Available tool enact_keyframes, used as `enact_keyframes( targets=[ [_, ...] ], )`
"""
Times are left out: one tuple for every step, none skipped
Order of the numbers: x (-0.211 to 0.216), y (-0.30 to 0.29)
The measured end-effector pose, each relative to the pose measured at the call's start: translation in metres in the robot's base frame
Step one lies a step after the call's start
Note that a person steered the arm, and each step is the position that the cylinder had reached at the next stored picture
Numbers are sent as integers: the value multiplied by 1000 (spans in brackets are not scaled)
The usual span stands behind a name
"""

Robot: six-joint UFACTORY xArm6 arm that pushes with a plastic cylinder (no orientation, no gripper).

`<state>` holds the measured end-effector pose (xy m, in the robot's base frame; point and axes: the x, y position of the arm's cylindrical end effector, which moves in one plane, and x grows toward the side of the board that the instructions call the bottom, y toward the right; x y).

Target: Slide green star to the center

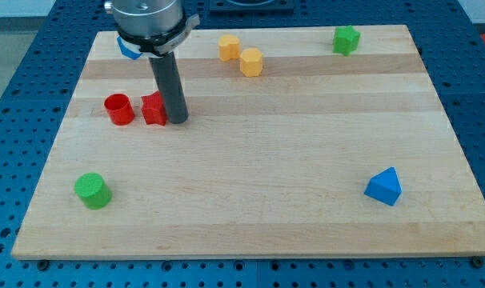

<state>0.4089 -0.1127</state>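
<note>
The green star point(346, 39) sits at the far right of the counter point(250, 200), close to the far edge. Its outline is compact with short blunt points, so no long axis can be made out; which way it points cannot be told at this size. Its surface looks matte, like the other blocks.

The counter is a pale wooden board with lengthwise grain bands, resting on a blue perforated base point(18, 72).

My tip point(178, 122) is the lower end of a straight dark rod; it stands at the far left, touching the right side of a red block point(153, 109) of unclear shape. There is no claw on this arm, so no spread or pressed state applies.

Other items:
- Red cylinder point(119, 109), just left of the red block
- Two yellow blocks point(229, 47) point(251, 62), the left one heart-shaped and the other hexagonal, close together, between my tip and the green star
- Green cylinder point(92, 190), near left
- Blue pyramid-like block point(384, 186), near right
- Blue piece point(130, 50) at the far left, partly hidden by the arm's housing
</note>
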Motion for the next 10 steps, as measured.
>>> enact_keyframes(
  targets=[
    [-2,50],
    [-2,131],
    [-2,168],
    [-20,206],
    [-50,268],
    [-81,386],
    [-157,404],
    [-184,354],
    [-166,289],
    [-194,310]
  ],
)
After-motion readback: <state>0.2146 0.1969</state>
